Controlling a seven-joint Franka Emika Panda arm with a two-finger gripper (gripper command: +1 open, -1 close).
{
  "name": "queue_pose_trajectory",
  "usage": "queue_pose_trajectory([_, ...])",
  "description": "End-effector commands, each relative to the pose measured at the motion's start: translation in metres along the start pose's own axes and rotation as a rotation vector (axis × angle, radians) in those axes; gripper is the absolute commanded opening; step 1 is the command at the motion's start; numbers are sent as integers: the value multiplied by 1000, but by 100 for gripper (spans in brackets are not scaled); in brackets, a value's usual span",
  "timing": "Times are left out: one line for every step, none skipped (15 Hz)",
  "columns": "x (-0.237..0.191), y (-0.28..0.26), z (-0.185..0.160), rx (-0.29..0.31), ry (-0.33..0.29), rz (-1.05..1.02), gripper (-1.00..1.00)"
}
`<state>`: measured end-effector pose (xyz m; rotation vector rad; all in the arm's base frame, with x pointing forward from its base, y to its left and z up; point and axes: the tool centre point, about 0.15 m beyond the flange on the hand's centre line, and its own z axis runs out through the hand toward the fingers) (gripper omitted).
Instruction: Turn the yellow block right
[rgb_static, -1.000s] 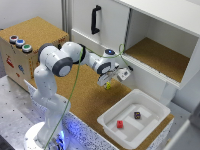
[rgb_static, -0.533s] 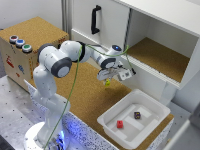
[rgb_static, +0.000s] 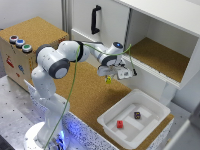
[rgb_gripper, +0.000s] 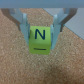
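Note:
The yellow block (rgb_static: 108, 79) hangs above the cork tabletop (rgb_static: 90, 95), under the end of the arm. In the wrist view the yellow block (rgb_gripper: 40, 40) is a bright cube with a dark letter N on the face turned to the camera. It sits between the two grey fingers (rgb_gripper: 22, 22), which press on its sides. My gripper (rgb_static: 111, 77) is shut on it, near the lower edge of the open cabinet. My gripper (rgb_gripper: 41, 31) shows cork below the block.
A white tray (rgb_static: 150, 107) at the exterior view's lower right holds a small red cube (rgb_static: 120, 124) and a dark maroon cube (rgb_static: 137, 115). Behind the gripper is a white cabinet with a cork shelf (rgb_static: 160, 57) and a black door handle (rgb_static: 94, 19). A cork-topped box with coloured buttons (rgb_static: 19, 42) stands at the left.
The hand has risen and turned a little at the wrist over the cork, keeping hold of the yellow block. The tray and its cubes have not moved.

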<state>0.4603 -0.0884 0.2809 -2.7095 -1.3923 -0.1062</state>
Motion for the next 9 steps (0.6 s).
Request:
queue_pose_trajectory([6, -25, 9, -48, -49, 234, -100])
queue_pose_trajectory([8, -25, 11, -51, -46, 282, -100])
queue_pose_trajectory([10, -27, 15, -52, -57, 321, -100])
queue_pose_trajectory([9, -28, 21, -40, -50, 373, -100])
queue_pose_trajectory([6, -28, 23, -31, -37, 437, -100])
queue_pose_trajectory([3, -27, 27, -27, -28, 489, -100])
queue_pose_trajectory([-1, -27, 30, -21, -15, 548, -100])
queue_pose_trajectory([-3, -27, 33, -26, -17, 587, -100])
queue_pose_trajectory([-6, -29, 35, -32, -6, 644, -100])
